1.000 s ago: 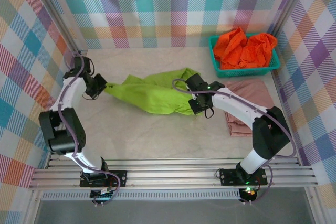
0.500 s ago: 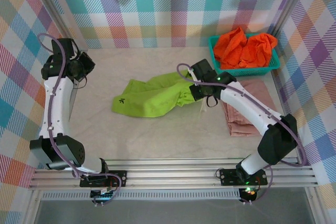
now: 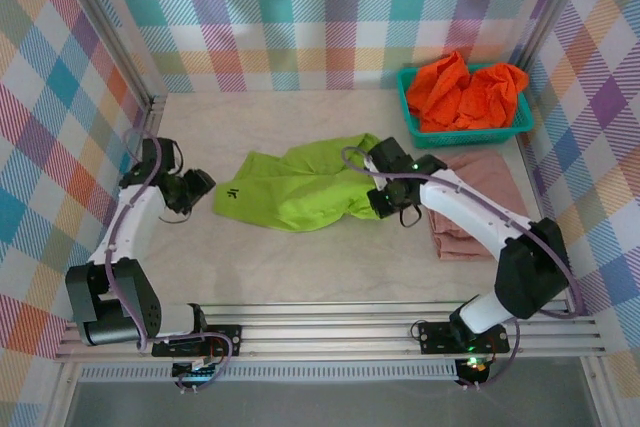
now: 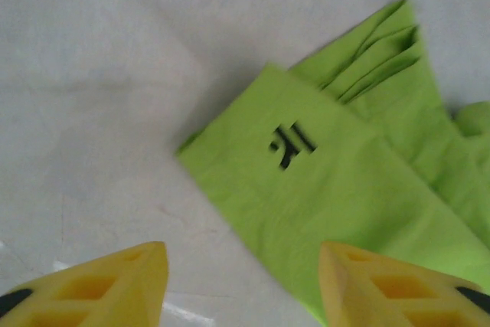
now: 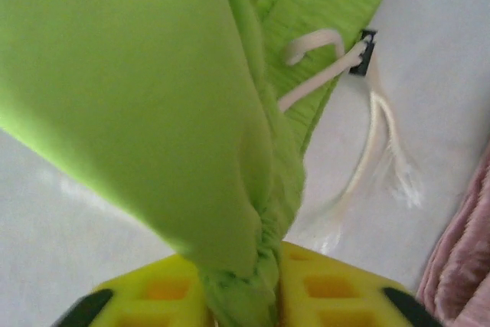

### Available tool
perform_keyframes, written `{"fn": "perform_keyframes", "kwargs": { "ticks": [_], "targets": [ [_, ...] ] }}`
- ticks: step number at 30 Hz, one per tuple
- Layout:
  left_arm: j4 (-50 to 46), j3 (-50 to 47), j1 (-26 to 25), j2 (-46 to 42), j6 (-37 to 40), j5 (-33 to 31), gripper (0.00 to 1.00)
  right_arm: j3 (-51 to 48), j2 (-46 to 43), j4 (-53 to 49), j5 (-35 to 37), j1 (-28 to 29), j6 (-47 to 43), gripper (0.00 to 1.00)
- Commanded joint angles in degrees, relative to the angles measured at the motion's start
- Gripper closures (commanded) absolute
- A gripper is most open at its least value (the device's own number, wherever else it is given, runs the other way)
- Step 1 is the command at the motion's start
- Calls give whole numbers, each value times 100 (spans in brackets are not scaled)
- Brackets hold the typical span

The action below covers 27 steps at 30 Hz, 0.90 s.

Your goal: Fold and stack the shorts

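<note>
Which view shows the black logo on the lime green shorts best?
Left wrist: the logo sits large on the lime green shorts. The top view shows the logo tiny, near a hem; the right wrist view faces the drawstring.

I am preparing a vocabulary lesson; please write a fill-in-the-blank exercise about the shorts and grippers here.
1. The orange shorts lie in the teal ___.
2. The right gripper pinches the lime green shorts, whose leg bears a ___ logo.
3. The left gripper is ___, holding nothing.
4. The pink shorts lie folded on the ___.
Missing words: basket; black; open; table.
</note>
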Motion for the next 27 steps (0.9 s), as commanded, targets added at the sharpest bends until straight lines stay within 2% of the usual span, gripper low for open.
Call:
{"fn": "perform_keyframes", "kwargs": {
  "ticks": [1, 2, 3, 8, 12, 15, 17, 21, 27],
  "targets": [
    [396, -342, -147, -367, -121, -161, 42, -388, -697, -335, -1002, -25, 502, 59],
    [412, -452, -156, -386, -125, -217, 39, -578, -883, -283, -1325, -25, 624, 50],
    [427, -529, -167, -385, -124, -269, 36, -717, -1067, -216, -1554, -25, 828, 46],
    [455, -484, -165, -168, -110, -414, 28, -1318, -1875, 573, -1953, -89, 2411, 36],
    [521, -359, -165, 208, -201, -353, 27, -2080, -2203, 1674, -2714, -507, 4535, 39],
    [657, -353, -169, 391, -335, -203, 28, -2767, -2528, 2329, -2793, -757, 6407, 43],
    [730, -358, -166, 472, -392, -142, 28, -3127, -2694, 2832, -2825, -857, 7070, 44],
    [806, -416, -167, 522, -416, -109, 29, -3531, -2652, 3223, -2742, -877, 8059, 45],
    [867, -491, -165, 469, -414, -98, 29, -3713, -2263, 3389, -2294, -921, 8467, 46]
  ]
}}
